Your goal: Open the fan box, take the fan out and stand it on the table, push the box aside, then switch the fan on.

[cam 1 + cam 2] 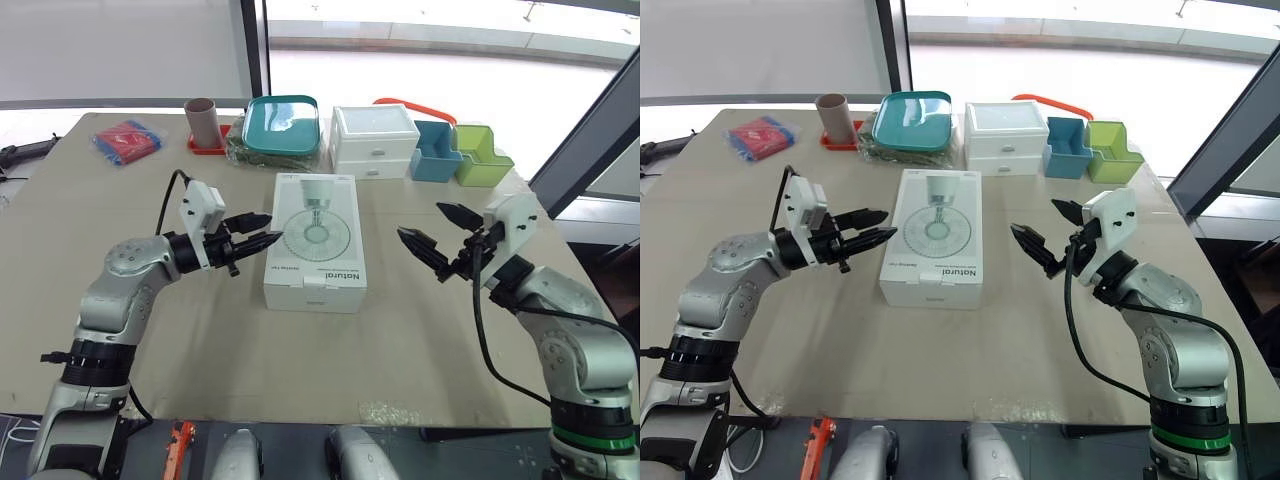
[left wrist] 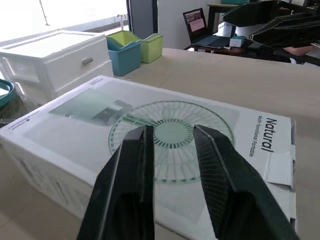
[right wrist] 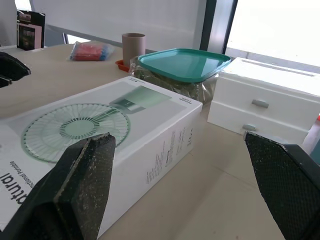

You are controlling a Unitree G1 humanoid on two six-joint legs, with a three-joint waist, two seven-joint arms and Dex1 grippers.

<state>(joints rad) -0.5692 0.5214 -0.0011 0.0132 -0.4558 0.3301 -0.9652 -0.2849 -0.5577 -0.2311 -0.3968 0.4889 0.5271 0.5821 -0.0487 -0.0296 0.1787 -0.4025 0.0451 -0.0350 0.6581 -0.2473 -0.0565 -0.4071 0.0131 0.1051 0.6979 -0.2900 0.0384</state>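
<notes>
Closed fan box [image 1: 315, 240] lying flat mid-surface [image 1: 200, 340], printed face up; near white drawer unit [image 1: 374, 140] and teal-lidded tub [image 1: 282, 122] at the far edge. L gripper [image 1: 272, 227] just beside box's left edge, not touching, fingers narrowly apart; R gripper [image 1: 420, 219] near box's right side, clear of it, fingers spread wide.

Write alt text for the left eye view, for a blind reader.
A closed white fan box lies flat on the table, the left gripper open at its left edge, the right gripper open off its right side. Behind stand a teal container, a white drawer unit, a blue bin and a green bin.
</notes>
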